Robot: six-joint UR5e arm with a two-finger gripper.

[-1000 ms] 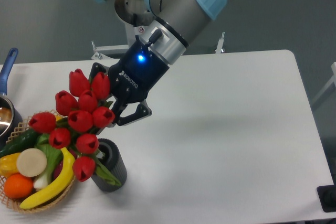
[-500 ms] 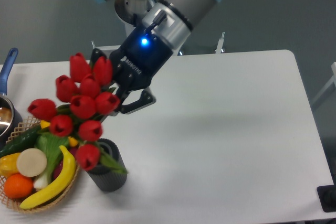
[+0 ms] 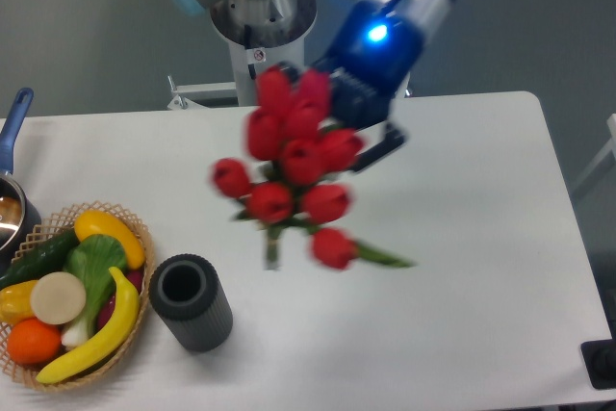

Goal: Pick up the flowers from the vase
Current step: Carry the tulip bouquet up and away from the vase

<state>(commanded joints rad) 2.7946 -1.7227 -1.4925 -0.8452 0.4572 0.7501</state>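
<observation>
Hanging in the air above the white bench (image 3: 462,238), the flowers (image 3: 294,166) appear motion-blurred, red buds spread below the gripper (image 3: 361,132), which is clenched around their stems. The vase (image 3: 191,301) stands upright on the bench, well apart to the lower left, its black mouth showing. A wicker basket (image 3: 133,326) of fruit and vegetables sits just beside it.
</observation>
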